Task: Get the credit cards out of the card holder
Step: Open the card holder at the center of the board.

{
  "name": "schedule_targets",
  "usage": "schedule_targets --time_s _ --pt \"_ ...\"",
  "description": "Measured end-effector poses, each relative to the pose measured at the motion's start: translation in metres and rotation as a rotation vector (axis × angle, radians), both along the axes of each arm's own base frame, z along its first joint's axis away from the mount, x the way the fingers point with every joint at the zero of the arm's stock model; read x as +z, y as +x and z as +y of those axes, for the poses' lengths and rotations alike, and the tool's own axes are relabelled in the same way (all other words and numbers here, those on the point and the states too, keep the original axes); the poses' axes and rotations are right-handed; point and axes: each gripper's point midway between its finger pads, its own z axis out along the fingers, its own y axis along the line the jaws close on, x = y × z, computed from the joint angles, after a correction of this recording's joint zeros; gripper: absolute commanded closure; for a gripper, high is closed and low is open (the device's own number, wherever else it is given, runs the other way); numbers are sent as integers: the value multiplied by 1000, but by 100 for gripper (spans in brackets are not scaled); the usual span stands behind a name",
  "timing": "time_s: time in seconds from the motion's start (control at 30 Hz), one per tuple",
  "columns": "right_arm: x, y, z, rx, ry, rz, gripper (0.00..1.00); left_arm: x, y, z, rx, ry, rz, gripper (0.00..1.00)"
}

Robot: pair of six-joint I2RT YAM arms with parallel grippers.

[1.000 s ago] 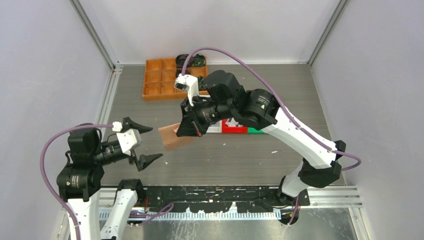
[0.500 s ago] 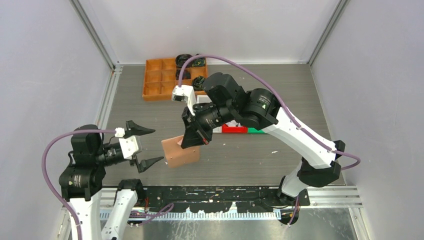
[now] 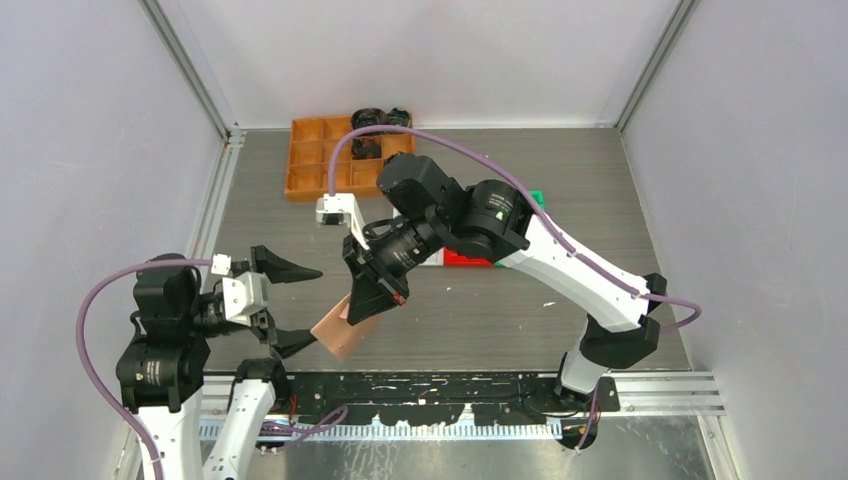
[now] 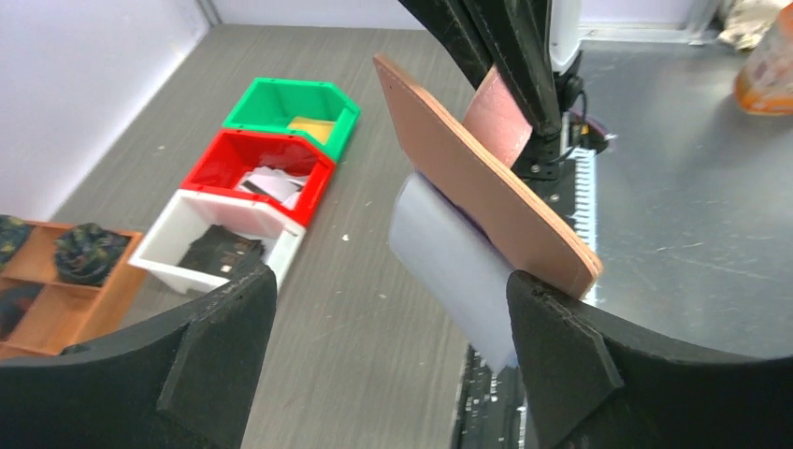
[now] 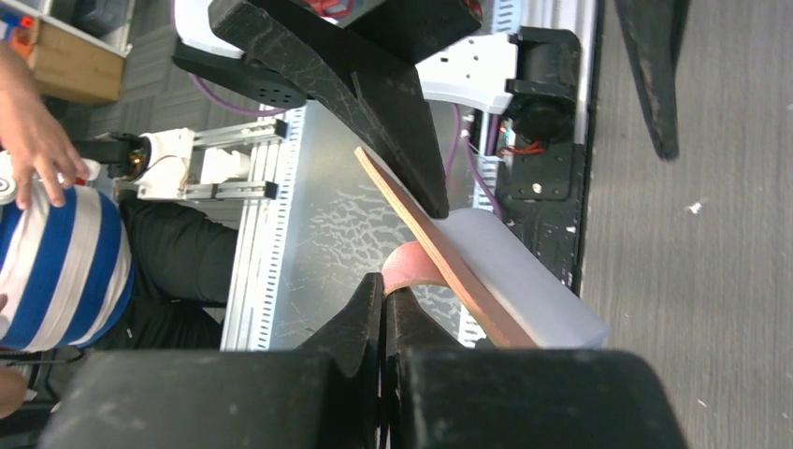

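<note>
The salmon-pink card holder (image 3: pixel 336 331) hangs in the air over the table's front edge. My right gripper (image 3: pixel 366 300) is shut on its strap tab (image 5: pixel 411 265). The holder's light blue pocket (image 4: pixel 447 262) faces the table. My left gripper (image 3: pixel 300 306) is open, with the holder's lower end just off the tip of its front finger, not touching it as far as I can see. No card shows in the holder. Dark cards lie in a white bin (image 4: pixel 217 248), whitish cards in a red bin (image 4: pixel 269 181), and a tan-yellow card in a green bin (image 4: pixel 305 125).
An orange compartment tray (image 3: pixel 310 160) with black coiled bundles (image 3: pixel 375 120) stands at the back left. The bins sit mid-table under my right arm. A metal rail (image 3: pixel 450 385) runs along the front edge. A person in a striped shirt (image 5: pixel 56 253) is beyond it.
My right arm has carried the card holder forward and left, from mid-table to just off the left gripper's front fingertip. The left gripper has stayed open and shifted slightly.
</note>
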Motion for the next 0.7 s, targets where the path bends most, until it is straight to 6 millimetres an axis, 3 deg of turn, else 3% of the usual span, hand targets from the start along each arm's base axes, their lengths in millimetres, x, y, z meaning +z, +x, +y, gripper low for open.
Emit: schedule_targets --time_s 0.37,0.6,0.67,0.7 --pt "23 -26 32 163 92 97 99 20 -30 -8 -79 -81 122 0" --pt "26 -39 41 223 106 145 99 25 -35 -9 -82 -96 162 1" --pt "28 -43 41 234 112 149 99 26 -35 -9 -84 -99 162 14" --pt "29 -43 41 237 117 148 99 27 -36 -10 -89 -102 166 27"
